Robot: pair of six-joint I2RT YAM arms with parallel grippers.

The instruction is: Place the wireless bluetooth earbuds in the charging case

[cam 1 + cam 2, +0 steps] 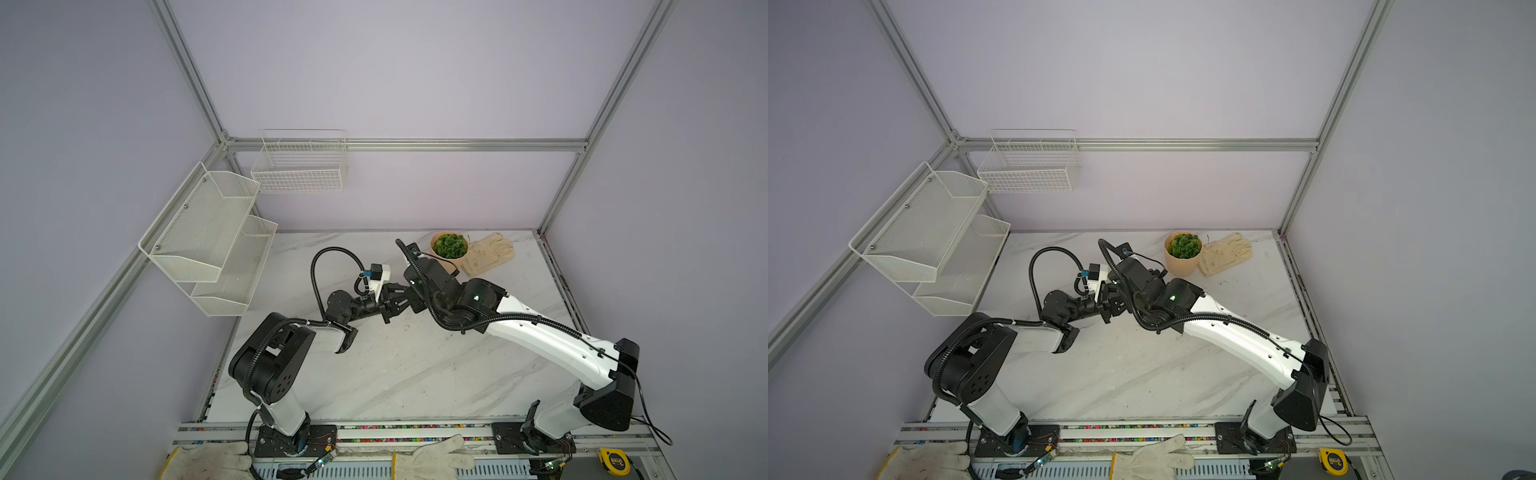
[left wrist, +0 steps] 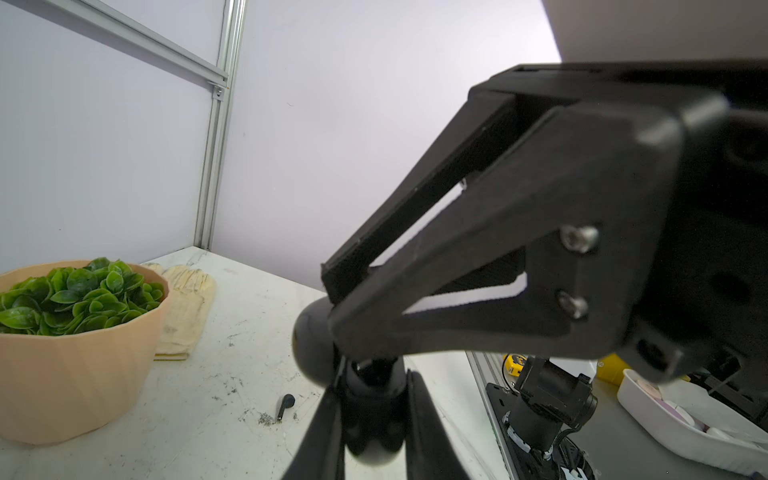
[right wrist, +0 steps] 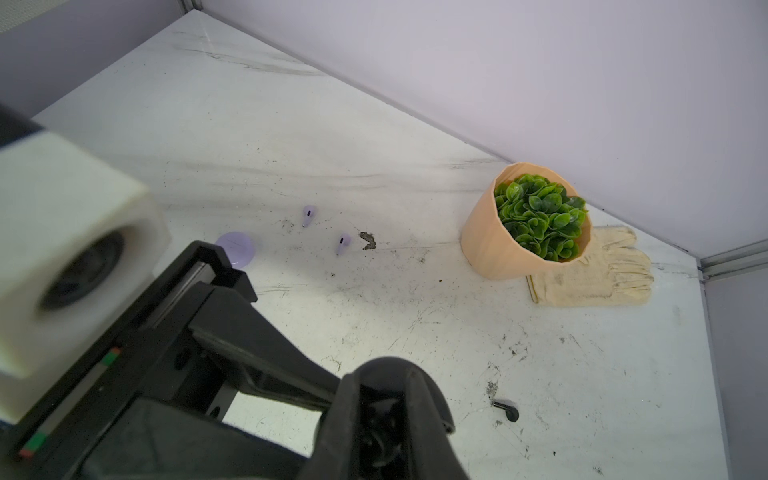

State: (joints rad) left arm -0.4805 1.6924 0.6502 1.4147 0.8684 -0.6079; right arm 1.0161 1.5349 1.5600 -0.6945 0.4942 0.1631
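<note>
Black round charging case clamped in closed right end effector, raised over scuffed white marbled counter; closed left end effector pinched on same case. Tiny black stemmed earbud lying loose on counter, near peach pot of green leaves. Two pale lilac stemmed earbuds on counter further off, between lilac round case and brown debris bit.
</note>
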